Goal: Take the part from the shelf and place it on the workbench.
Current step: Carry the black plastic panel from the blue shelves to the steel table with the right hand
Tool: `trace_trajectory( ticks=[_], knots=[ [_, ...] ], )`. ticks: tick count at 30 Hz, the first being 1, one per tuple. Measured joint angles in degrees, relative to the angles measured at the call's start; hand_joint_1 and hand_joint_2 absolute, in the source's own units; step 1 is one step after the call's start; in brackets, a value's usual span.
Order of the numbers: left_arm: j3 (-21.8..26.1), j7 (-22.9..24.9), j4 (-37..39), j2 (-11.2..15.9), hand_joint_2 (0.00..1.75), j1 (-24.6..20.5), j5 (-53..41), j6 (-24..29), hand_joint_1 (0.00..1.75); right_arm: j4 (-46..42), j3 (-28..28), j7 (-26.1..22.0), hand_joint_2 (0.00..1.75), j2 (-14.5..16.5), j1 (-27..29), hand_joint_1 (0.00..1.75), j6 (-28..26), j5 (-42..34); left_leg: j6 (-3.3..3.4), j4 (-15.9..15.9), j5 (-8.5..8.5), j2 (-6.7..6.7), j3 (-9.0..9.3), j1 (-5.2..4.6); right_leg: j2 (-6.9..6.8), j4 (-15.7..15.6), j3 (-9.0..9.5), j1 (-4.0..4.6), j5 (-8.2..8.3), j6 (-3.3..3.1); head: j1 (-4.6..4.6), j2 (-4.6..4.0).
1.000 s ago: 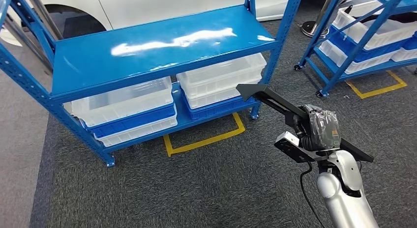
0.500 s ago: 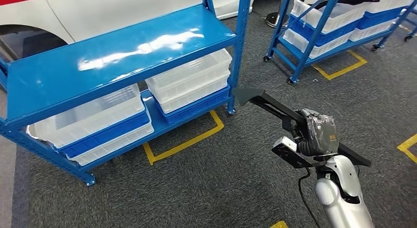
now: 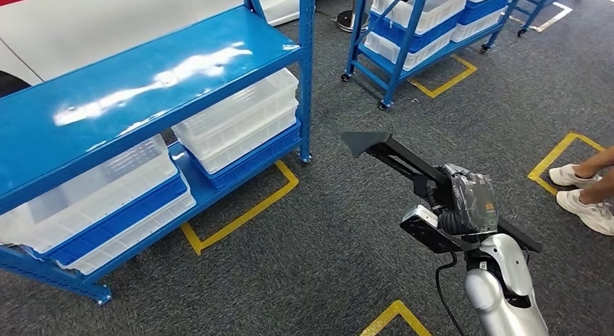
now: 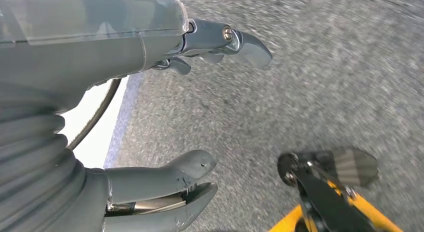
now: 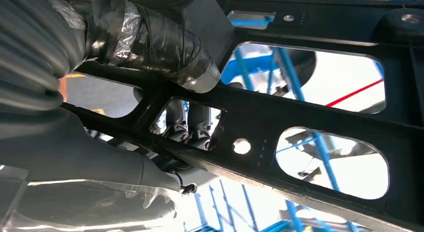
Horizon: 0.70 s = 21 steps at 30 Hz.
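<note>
Dark grey carpet floor (image 3: 304,242) with yellow tape markings. A blue shelf (image 3: 145,75) occupies the upper left of the head frame, white and blue bins (image 3: 239,126) on its lower tier; a second shelf (image 3: 405,32) stands at upper centre. A person's white shoes (image 3: 583,195) show at the right edge. The right hand (image 3: 467,202), lower right, grips the black part (image 3: 394,153), fingers (image 5: 165,47) wrapped around its frame. The left hand (image 4: 125,117) holds nothing, fingers apart above the floor.
</note>
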Motion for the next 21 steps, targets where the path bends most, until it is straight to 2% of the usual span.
trace_trajectory(
  ticks=[1,2,3,5,7,9,10,11,12,13,14,16,17,18,20,21],
  knots=[
    [0.00,-0.04,0.00,-0.03,1.75,-0.10,-0.02,-0.01,0.00,-0.26,-0.02,0.00,1.75,0.00,-0.02,1.71,-0.01,-0.08,-0.30,0.18,-0.24,0.52,0.04,-0.13,-0.81,-2.87,1.51,0.24,0.82,-0.34,-0.02,0.00],
    [0.00,-0.02,0.00,-0.04,1.75,-0.20,-0.07,-0.02,0.00,-0.55,-0.11,0.00,1.75,-0.06,0.08,1.71,-0.03,-0.21,-0.61,0.31,-0.45,0.98,0.12,-0.29,-1.32,-4.44,2.27,0.52,1.02,-0.71,-0.04,0.00],
    [0.00,0.10,0.00,-0.04,1.75,-0.29,-0.11,-0.03,0.00,-0.93,-0.31,0.02,1.75,-0.19,0.38,1.71,-0.09,-0.42,-0.91,0.31,-0.57,1.41,0.23,-0.44,-1.25,-4.71,2.29,0.80,0.78,-1.11,-0.06,0.00],
    [0.01,0.59,-0.01,-0.04,1.75,-0.55,-0.11,-0.13,0.00,-2.11,-1.03,0.02,1.75,-0.70,1.70,1.71,-0.34,-0.93,-1.52,0.32,-0.90,1.85,0.50,-0.38,-0.14,-4.94,2.27,0.71,0.93,-1.83,-0.08,0.00],
    [0.04,1.11,-0.02,-0.05,1.75,-0.66,0.02,-0.27,0.00,-3.59,-1.90,-0.08,1.75,-1.20,3.18,1.71,-0.80,-1.42,-2.00,2.51,-2.81,-0.03,-0.21,-0.15,0.86,-5.31,2.42,0.41,1.15,-2.70,-0.08,0.00],
    [0.10,1.40,-0.02,-0.04,1.75,-0.54,0.08,-0.33,0.00,-4.66,-2.42,-0.22,1.75,-1.45,4.13,1.71,-1.12,-1.72,-2.17,9.18,-6.64,-2.75,-3.06,0.00,2.07,-5.47,2.46,0.35,1.29,-3.30,-0.09,0.00],
    [0.13,1.46,-0.02,-0.02,1.75,-0.47,0.09,-0.34,0.00,-4.99,-2.53,-0.28,1.75,-1.53,4.50,1.71,-1.15,-1.79,-2.19,13.16,-8.28,-3.38,-4.89,0.03,2.79,-5.45,2.43,0.43,1.31,-3.42,-0.10,0.00],
    [0.16,1.52,-0.02,0.01,1.75,-0.42,0.10,-0.34,0.00,-5.25,-2.62,-0.34,1.75,-1.58,4.91,1.71,-1.15,-1.84,-2.18,16.07,-9.04,-3.68,-6.32,0.02,3.61,-5.41,2.44,0.51,1.31,-3.46,-0.10,0.00],
    [0.18,1.56,-0.02,0.03,1.75,-0.42,0.10,-0.34,0.00,-5.46,-2.68,-0.39,1.75,-1.62,5.29,1.71,-1.15,-1.86,-2.11,16.93,-8.59,-3.82,-6.88,0.01,4.45,-5.35,2.45,0.56,1.31,-3.46,-0.10,0.00],
    [0.19,1.59,-0.02,0.04,1.75,-0.46,0.11,-0.34,0.00,-5.66,-2.73,-0.41,1.75,-1.66,5.61,1.71,-1.15,-1.89,-1.96,15.53,-7.05,-3.97,-6.44,0.01,5.30,-5.26,2.48,0.59,1.31,-3.46,-0.10,0.00],
    [0.20,1.62,-0.02,0.04,1.75,-0.51,0.11,-0.34,0.00,-5.86,-2.79,-0.42,1.75,-1.67,5.80,1.71,-1.15,-1.92,-1.72,12.09,-4.74,-4.50,-5.05,0.00,6.13,-5.15,2.51,0.60,1.29,-3.44,-0.10,0.00],
    [0.21,1.65,-0.02,0.12,1.75,-0.55,0.11,-0.34,0.00,-6.21,-2.89,-0.44,1.75,-1.72,5.94,1.71,-1.17,-1.95,-1.15,4.63,-1.36,-7.07,-1.96,0.11,7.68,-4.84,2.31,0.58,1.28,-3.21,-0.07,0.00],
    [0.22,1.67,-0.02,0.15,1.75,-0.56,0.11,-0.34,0.00,-6.36,-2.95,-0.45,1.75,-1.74,5.97,1.71,-1.21,-1.95,-0.98,2.33,-0.72,-8.09,-0.99,0.12,8.39,-4.73,2.05,0.49,1.37,-2.91,-0.07,0.00],
    [0.23,1.77,-0.02,0.19,1.75,-0.62,0.11,-0.34,0.00,-6.47,-3.03,-0.48,1.75,-1.77,6.09,1.71,-1.26,-1.95,-0.86,1.36,-0.77,-8.62,-0.60,0.09,9.06,-4.71,1.74,0.34,1.54,-2.53,-0.05,0.00],
    [0.25,2.33,-0.02,0.18,1.75,-0.82,0.08,-0.37,0.00,-6.78,-3.33,-0.61,1.75,-2.03,6.56,1.71,-1.34,-2.13,-0.56,0.66,-0.55,-7.55,-0.28,0.10,10.24,-4.90,1.33,0.05,1.94,-1.68,-0.07,0.00],
    [0.27,2.79,-0.02,0.18,1.75,-0.92,0.05,-0.40,0.00,-6.95,-3.56,-0.75,1.75,-2.24,6.82,1.71,-1.33,-2.32,-0.25,0.19,-0.24,-6.88,-0.09,0.19,9.62,-4.64,1.14,0.12,1.77,-1.39,-0.01,0.00]
  ],
)
